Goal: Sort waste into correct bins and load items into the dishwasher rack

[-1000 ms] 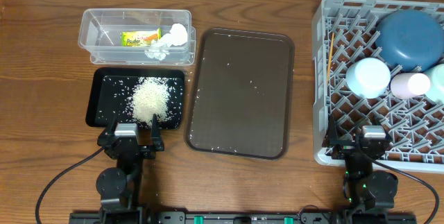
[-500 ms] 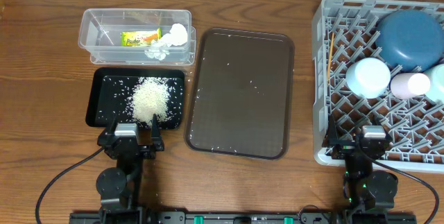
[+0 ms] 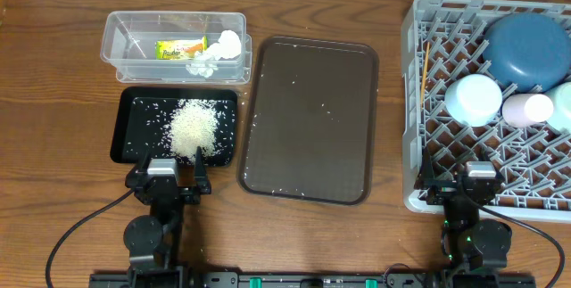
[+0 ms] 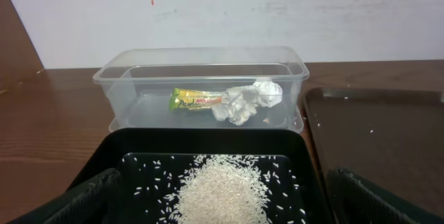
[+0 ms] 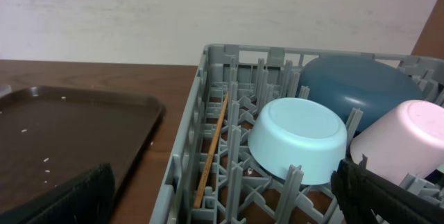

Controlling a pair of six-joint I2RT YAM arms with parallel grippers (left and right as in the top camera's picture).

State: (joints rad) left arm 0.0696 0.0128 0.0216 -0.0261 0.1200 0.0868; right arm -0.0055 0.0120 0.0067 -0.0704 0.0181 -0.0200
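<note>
White rice (image 3: pixel 193 127) is heaped in the black tray (image 3: pixel 129 123). Behind it, the clear tub (image 3: pixel 120 43) holds the snack wrapper (image 3: pixel 180 49) and the crumpled tissue (image 3: pixel 223 49). The grey rack (image 3: pixel 415 101) at the right carries the dark blue bowl (image 3: pixel 528 49), a pale blue bowl (image 3: pixel 473 99), the pink cup (image 3: pixel 526 110) and the orange stick (image 3: pixel 424 69). My left gripper (image 3: pixel 169 161) stands open at the black tray's near edge, rice (image 4: pixel 222 196) ahead of it. My right gripper (image 3: pixel 464 176) is open and holds nothing, at the rack's near wall (image 5: pixel 191 161).
A large brown serving tray (image 3: pixel 312 119) lies between the bins and the rack, with a few stray grains on it. A second pale bowl (image 3: pixel 562 105) shows at the right edge. Cables curve out on the outer sides of both arms.
</note>
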